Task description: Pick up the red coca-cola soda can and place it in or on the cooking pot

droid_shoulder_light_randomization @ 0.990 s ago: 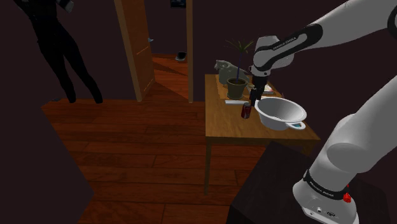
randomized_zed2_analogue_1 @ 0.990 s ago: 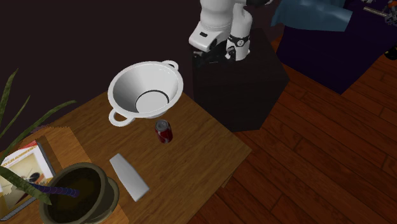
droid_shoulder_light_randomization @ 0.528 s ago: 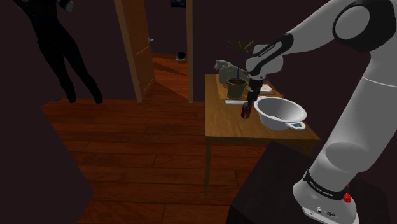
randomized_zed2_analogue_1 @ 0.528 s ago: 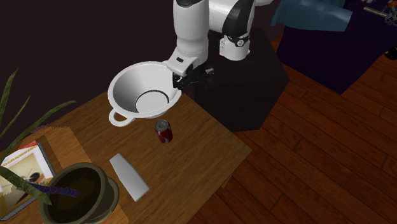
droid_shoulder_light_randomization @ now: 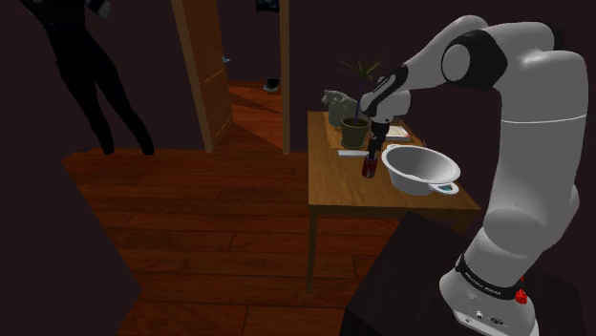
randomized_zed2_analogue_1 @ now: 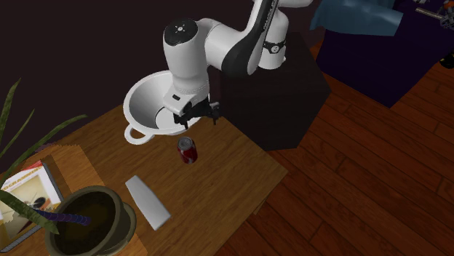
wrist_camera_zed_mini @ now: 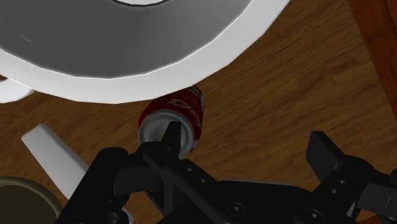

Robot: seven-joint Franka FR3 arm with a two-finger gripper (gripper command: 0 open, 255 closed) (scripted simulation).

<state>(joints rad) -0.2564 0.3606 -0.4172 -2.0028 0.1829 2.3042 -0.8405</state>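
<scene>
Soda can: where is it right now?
In the second exterior view the red can stands upright on the wooden table, beside the white pot, under the open end effector.

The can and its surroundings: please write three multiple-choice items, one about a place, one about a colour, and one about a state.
1. Where is the can?
A. in the pot
B. on the table, beside the pot
C. held in the gripper

2. Which colour is the pot?
A. white
B. red
C. green

3. How is the gripper?
A. shut on the can
B. open, above the can
C. shut on the pot

Answers:
1 B: the can stands on the wood next to the pot's rim.
2 A: the pot's wall and rim are white.
3 B: in the wrist view the gripper's fingers stand apart and clasp nothing.
</scene>
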